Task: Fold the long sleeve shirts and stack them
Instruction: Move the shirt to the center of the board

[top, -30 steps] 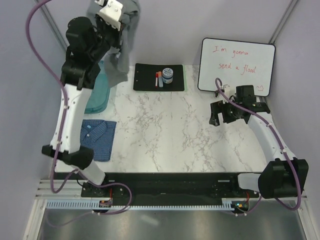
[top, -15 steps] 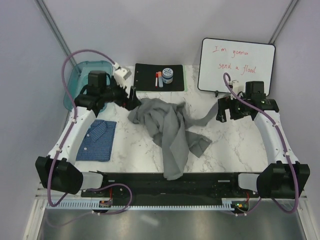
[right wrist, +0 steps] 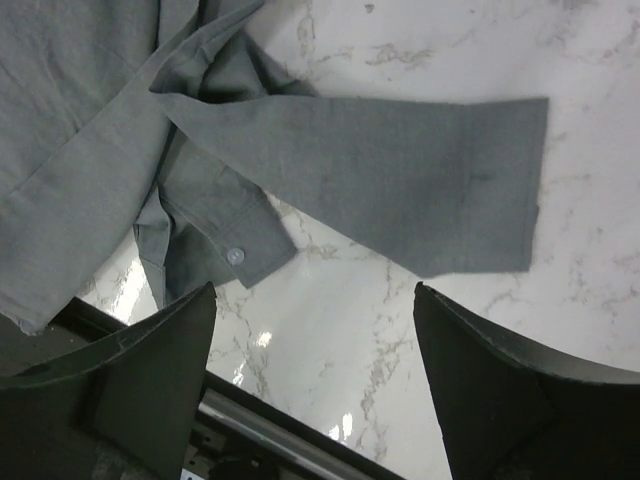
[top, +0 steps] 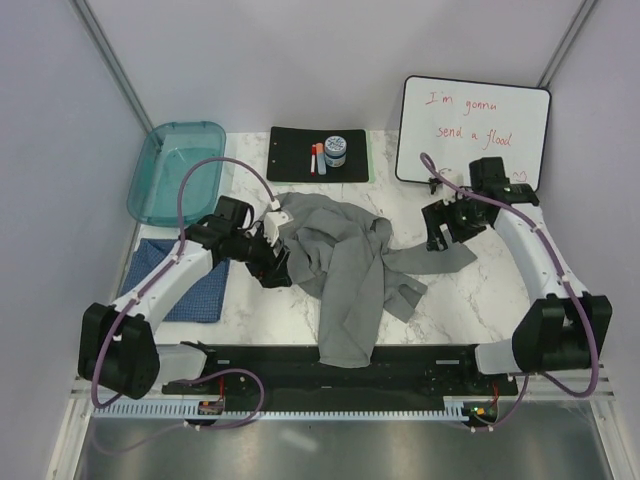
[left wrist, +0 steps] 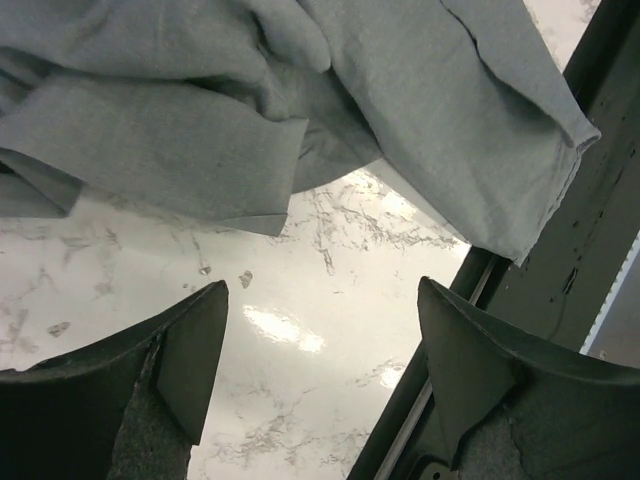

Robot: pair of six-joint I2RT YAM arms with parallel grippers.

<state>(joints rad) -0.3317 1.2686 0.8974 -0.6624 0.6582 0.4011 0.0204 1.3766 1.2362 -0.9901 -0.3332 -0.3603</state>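
The tray [top: 178, 165] sat at the table's [top: 480, 290] far left corner. Nearer, the folded blue shirt [top: 205, 297] lay along the left edge, partly under the left arm. The left claw [top: 280, 262] was low over the table, fingers apart and empty, just beside the grey shirt [top: 345, 265]. That shirt lay crumpled mid-table, its tail over the near edge. The right claw [top: 437, 228], also apart and empty, hung above one flat sleeve [right wrist: 400, 160].

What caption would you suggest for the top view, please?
Crumpled grey shirt on the table between the open left gripper and open right gripper; folded blue shirt at left.
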